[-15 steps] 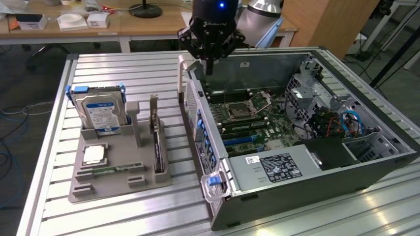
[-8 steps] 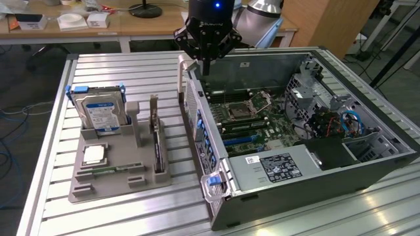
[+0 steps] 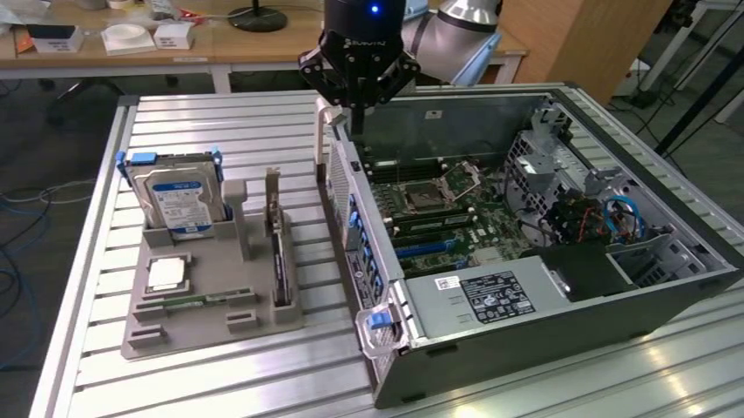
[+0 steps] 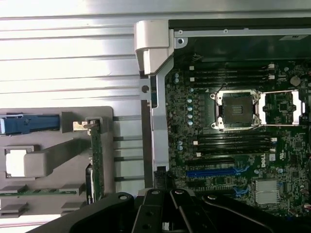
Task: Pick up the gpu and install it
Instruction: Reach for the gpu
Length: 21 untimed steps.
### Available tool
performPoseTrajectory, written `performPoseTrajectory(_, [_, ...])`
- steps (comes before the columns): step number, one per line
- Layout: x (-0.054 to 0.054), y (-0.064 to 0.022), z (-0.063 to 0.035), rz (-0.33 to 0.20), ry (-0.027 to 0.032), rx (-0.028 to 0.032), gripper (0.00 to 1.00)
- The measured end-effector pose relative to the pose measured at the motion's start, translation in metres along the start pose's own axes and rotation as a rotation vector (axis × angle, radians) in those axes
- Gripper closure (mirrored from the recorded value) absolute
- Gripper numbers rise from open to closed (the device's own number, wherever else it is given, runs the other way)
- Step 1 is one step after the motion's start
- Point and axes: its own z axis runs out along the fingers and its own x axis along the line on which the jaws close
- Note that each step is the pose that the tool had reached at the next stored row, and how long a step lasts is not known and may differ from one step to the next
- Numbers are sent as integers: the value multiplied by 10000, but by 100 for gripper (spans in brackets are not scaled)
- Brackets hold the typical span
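The gpu point(image 3: 278, 252) stands on edge in a slot of the grey holder point(image 3: 209, 329), its pale metal bracket point(image 3: 272, 187) pointing up. In the wrist view the gpu point(image 4: 96, 162) is a thin dark strip with the bracket point(image 4: 86, 125) at one end. My gripper point(image 3: 355, 111) hangs above the rear wall of the open computer case point(image 3: 524, 296), well apart from the gpu. Its fingers point(image 4: 154, 206) are drawn together with nothing between them. Blue expansion slots point(image 4: 218, 171) lie on the motherboard point(image 3: 442, 209) inside the case.
The holder also carries a silver hard drive point(image 3: 174, 198) with a blue-white label, a processor chip point(image 3: 166, 273) and a green memory stick point(image 3: 192, 300). All of this sits on a ribbed metal table point(image 3: 93, 261). A desk with small boxes point(image 3: 128, 37) stands behind.
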Motion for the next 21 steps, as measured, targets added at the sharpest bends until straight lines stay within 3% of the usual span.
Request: performPoseTrajectory(21, [237,-18,0,-21,1,-1,89])
